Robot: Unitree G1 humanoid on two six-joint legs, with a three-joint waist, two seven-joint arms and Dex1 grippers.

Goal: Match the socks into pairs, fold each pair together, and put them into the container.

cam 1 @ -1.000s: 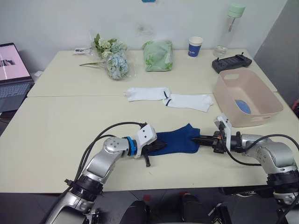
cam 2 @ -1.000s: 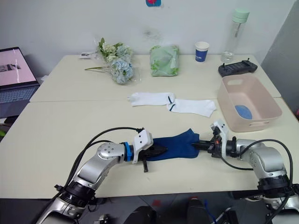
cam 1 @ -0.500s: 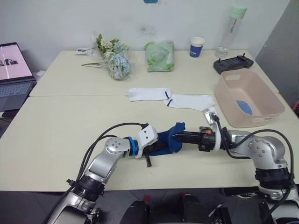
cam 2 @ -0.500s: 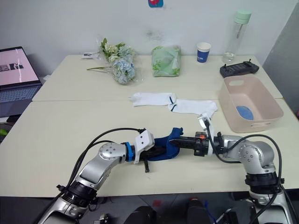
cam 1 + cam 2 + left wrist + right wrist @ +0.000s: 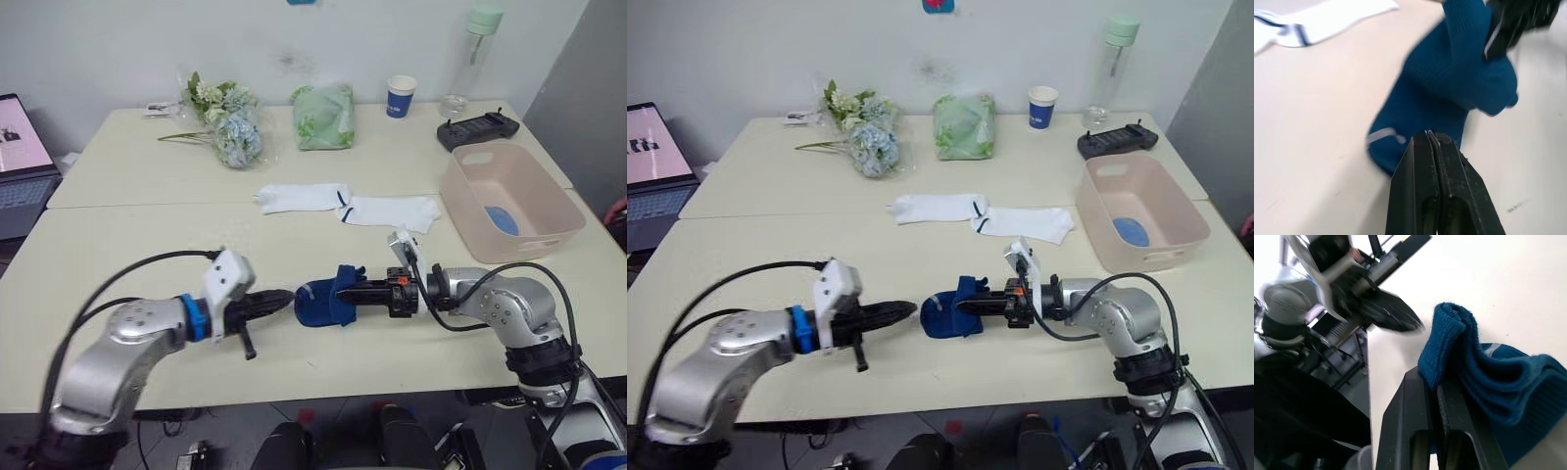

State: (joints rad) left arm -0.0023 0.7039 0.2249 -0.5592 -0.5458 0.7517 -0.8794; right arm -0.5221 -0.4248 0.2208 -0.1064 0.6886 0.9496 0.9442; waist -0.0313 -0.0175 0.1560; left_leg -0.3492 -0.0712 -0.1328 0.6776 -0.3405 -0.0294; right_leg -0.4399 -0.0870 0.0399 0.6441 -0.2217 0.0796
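Right wrist view: right gripper is clamped on the folded edge of the navy socks.
Left gripper: fingers pressed together on nothing, just short of the bundle's near end.
White socks: beyond both grippers, lying flat on the table.
Container: beyond the right arm, something light blue lying in it.
Risk: with one end unpinned, the fold may spring open or one sock may slip from the pinch during the carry.
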